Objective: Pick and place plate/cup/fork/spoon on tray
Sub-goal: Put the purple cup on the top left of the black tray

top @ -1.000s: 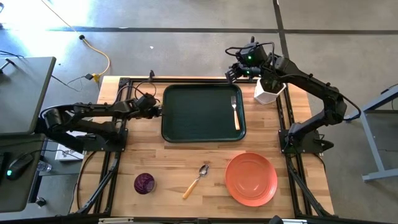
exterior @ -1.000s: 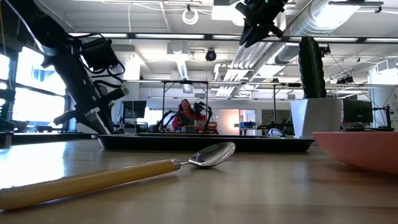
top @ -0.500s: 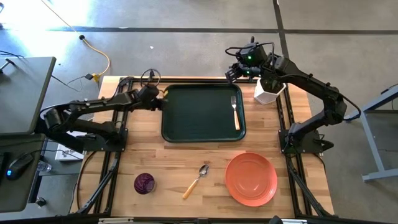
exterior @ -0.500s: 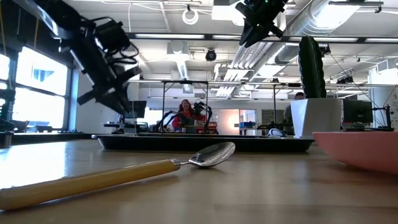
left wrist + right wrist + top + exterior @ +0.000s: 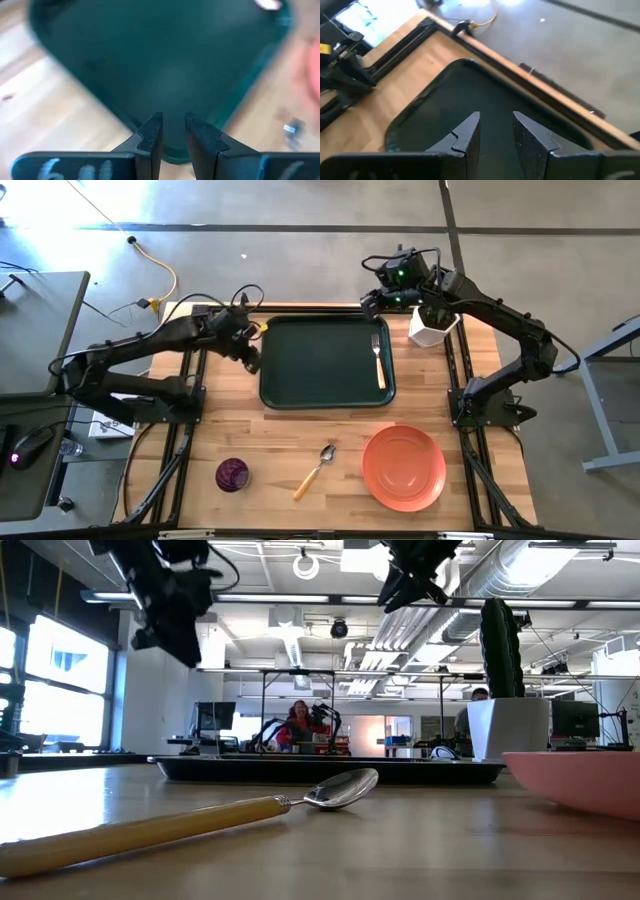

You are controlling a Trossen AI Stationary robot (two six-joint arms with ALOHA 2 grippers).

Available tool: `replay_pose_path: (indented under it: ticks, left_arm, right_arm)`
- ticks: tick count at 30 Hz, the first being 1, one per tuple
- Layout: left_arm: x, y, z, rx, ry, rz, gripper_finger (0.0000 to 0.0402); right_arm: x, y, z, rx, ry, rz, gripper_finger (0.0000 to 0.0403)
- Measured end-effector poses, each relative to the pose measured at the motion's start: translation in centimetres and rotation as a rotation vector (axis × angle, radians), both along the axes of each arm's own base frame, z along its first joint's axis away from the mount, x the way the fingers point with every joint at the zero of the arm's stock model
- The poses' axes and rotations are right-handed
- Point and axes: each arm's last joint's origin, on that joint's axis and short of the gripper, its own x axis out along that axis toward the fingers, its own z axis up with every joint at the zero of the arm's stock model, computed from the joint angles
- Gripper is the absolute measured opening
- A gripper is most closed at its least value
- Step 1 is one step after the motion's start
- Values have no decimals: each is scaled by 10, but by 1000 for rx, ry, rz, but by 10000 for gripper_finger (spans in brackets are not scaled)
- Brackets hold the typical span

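Fork (image 5: 378,358) lies at three o'clock on tray (image 5: 325,395); my left gripper (image 5: 249,358), fingers narrowly parted and empty, hovers at nine o'clock, where careless descent could clip the rim.

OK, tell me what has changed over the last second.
The left gripper rose and turned at the tray's left rim, holding nothing. The right gripper barely shifted above the tray's far edge. Fork, spoon, plate and cup stayed put.
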Motion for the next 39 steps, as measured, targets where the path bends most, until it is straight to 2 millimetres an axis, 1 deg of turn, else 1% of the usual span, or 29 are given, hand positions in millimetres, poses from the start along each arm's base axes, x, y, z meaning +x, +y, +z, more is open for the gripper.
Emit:
replay_pose_path:
  ticks: [6,10,19,23,27,33,39]
  left_arm:
    - [-10,-32,16,-26,-89,-80,71]
    - [-13,-51,21,-70,-127,-186,71]
    - [-19,-96,17,-125,-35,-447,71]
    - [-24,-115,16,-158,3,-533,71]
    - [-30,-137,15,-197,23,-613,71]
    - [-42,-163,15,-250,53,-689,71]
    - [-53,-184,13,-225,77,-733,71]
  right_arm:
    - [1,3,-1,61,-22,76,103]
    - [0,4,-2,87,-20,96,103]
    - [4,15,-4,132,-3,89,103]
    - [6,19,-4,171,-19,68,103]
    - [8,23,-4,171,-18,69,103]
    - [11,32,-6,177,-1,34,103]
    - [13,43,-9,181,44,-5,103]
